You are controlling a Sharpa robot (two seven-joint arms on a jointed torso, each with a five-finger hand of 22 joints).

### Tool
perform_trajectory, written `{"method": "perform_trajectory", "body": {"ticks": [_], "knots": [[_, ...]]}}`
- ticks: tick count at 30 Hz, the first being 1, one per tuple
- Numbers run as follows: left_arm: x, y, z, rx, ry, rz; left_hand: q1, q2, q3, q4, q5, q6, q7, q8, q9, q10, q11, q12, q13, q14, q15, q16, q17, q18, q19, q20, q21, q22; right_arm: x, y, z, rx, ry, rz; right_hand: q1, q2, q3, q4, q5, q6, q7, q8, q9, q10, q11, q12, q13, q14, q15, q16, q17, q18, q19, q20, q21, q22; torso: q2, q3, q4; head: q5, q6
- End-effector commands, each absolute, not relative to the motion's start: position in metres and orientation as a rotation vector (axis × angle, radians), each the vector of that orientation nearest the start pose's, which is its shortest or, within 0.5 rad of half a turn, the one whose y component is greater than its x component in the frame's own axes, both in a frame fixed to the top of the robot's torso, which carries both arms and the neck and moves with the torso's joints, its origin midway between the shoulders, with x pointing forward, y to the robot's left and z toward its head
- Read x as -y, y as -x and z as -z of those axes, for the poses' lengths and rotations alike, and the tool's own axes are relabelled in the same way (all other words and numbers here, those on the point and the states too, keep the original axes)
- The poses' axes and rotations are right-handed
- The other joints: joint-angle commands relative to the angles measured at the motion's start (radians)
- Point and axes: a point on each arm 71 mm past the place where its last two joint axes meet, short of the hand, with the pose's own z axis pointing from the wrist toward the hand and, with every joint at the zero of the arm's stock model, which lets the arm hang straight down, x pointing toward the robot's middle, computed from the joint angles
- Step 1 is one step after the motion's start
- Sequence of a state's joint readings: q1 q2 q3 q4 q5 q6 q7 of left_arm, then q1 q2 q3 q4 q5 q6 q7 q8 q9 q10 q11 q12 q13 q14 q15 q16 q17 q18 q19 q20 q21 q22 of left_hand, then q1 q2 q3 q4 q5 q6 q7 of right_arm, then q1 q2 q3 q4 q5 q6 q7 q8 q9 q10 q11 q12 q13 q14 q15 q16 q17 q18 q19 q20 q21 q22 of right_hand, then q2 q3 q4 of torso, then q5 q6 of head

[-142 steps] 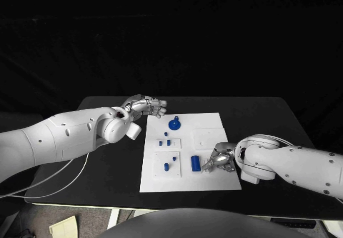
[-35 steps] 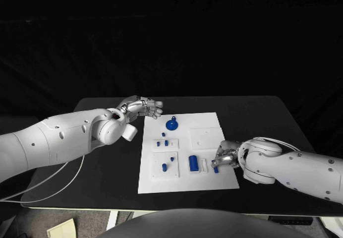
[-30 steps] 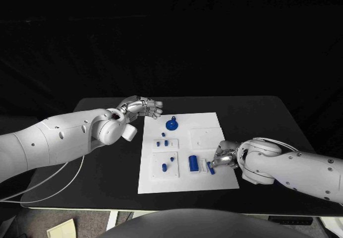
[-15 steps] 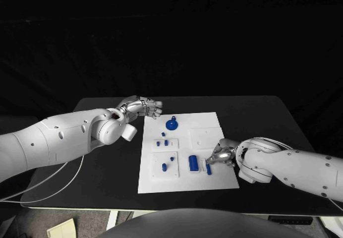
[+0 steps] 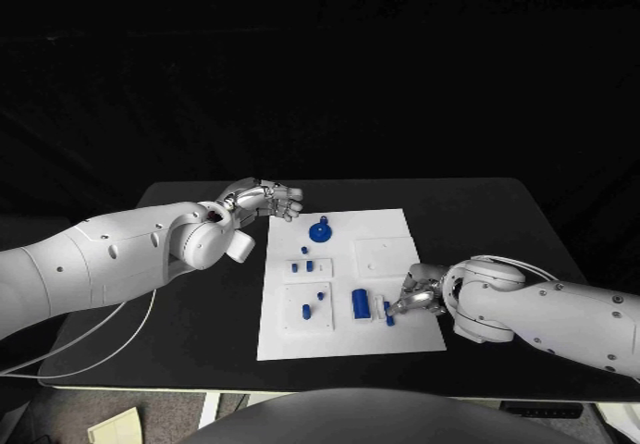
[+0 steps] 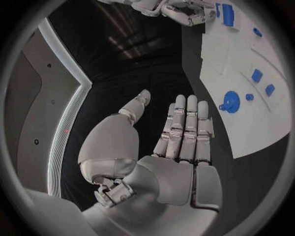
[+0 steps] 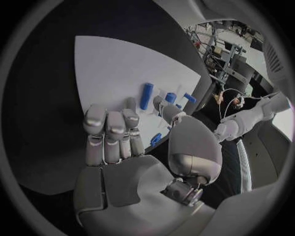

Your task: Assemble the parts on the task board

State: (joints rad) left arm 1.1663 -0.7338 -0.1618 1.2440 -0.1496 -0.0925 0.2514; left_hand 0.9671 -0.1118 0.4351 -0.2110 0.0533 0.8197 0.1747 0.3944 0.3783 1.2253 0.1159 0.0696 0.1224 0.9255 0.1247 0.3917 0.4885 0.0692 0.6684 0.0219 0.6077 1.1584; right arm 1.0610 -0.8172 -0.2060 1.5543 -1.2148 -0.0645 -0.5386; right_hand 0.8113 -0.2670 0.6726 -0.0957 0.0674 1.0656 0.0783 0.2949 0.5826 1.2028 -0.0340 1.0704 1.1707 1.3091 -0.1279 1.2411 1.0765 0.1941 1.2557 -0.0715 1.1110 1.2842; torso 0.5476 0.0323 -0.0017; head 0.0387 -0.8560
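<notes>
The white task board (image 5: 380,250) lies mid-table. On it are a round blue part with a knob (image 5: 320,229), two small blue pieces (image 5: 305,267), small pegs (image 5: 314,306) and a blue cylinder (image 5: 362,304). My right hand (image 5: 416,294) is low over the board's near right part and reaches for a small blue part (image 5: 389,313) just right of the cylinder. The right wrist view shows that part (image 7: 155,139) on the board between thumb and fingers, with the cylinder (image 7: 146,96) beyond. My left hand (image 5: 267,199) hovers at the board's far left corner, fingers straight and apart (image 6: 184,128), holding nothing.
The black table (image 5: 494,222) has bare surface to the right and left of the board. A raised white square (image 5: 387,254) sits on the board's right half. The left wrist view shows the round part (image 6: 230,104) and my right hand (image 6: 178,11) farther off.
My right hand has shifted slightly, with the small blue part still lying close to the cylinder. The left hand has stayed where it was.
</notes>
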Motion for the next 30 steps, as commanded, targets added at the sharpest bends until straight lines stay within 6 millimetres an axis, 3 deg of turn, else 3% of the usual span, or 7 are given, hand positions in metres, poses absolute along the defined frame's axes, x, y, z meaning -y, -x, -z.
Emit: {"method": "perform_trajectory", "body": {"ticks": [1, 20, 30], "knots": [[-0.225, -0.506, 0.261, -1.788, 1.044, 1.387, 0.003, 0.011, -0.003, -0.004, -0.001, -0.006, -0.002, 0.002, -0.001, -0.004, -0.001, 0.003, -0.002, 0.004, 0.005, -0.004, 0.002, 0.015, 0.002, 0.008, -0.003, 0.001, 0.208, -0.405, 0.331, -2.415, -0.013, -0.225, 0.000, -0.009, -0.001, 0.007, -0.016, 0.004, -0.002, -0.007, -0.002, 0.002, 0.000, -0.005, 0.002, -0.001, -0.006, -0.003, 0.001, 0.068, -0.003, 0.000, 0.000, 0.001, 0.000, 0.0001, -0.0003, -0.001, 0.000], [-0.225, -0.506, 0.261, -1.789, 1.044, 1.387, 0.003, 0.011, -0.003, -0.004, -0.001, -0.006, -0.002, 0.002, -0.001, -0.004, -0.001, 0.003, -0.002, 0.004, 0.005, -0.005, 0.003, 0.015, 0.003, 0.008, -0.004, 0.002, 0.199, -0.406, 0.336, -2.412, 0.011, -0.214, 0.004, 0.001, 0.004, 0.024, -0.018, 0.009, -0.005, -0.003, 0.002, 0.006, -0.003, -0.004, 0.003, -0.001, -0.009, -0.001, 0.004, 0.068, -0.001, -0.003, 0.002, 0.001, 0.001, -0.0004, 0.0012, -0.002, -0.004], [-0.225, -0.506, 0.261, -1.789, 1.044, 1.387, 0.003, 0.012, -0.003, -0.004, -0.001, -0.006, -0.002, 0.002, -0.001, -0.004, -0.001, 0.003, -0.002, 0.004, 0.005, -0.006, 0.003, 0.015, 0.003, 0.008, -0.004, 0.002, 0.193, -0.404, 0.340, -2.390, 0.108, -0.176, 0.046, 0.013, 0.036, 0.017, -0.018, 0.013, -0.008, 0.000, 0.006, 0.011, -0.006, -0.003, 0.004, -0.001, -0.012, 0.000, 0.005, 0.068, 0.000, -0.007, 0.004, 0.001, 0.000, 0.0000, 0.0012, -0.003, -0.008]]}}
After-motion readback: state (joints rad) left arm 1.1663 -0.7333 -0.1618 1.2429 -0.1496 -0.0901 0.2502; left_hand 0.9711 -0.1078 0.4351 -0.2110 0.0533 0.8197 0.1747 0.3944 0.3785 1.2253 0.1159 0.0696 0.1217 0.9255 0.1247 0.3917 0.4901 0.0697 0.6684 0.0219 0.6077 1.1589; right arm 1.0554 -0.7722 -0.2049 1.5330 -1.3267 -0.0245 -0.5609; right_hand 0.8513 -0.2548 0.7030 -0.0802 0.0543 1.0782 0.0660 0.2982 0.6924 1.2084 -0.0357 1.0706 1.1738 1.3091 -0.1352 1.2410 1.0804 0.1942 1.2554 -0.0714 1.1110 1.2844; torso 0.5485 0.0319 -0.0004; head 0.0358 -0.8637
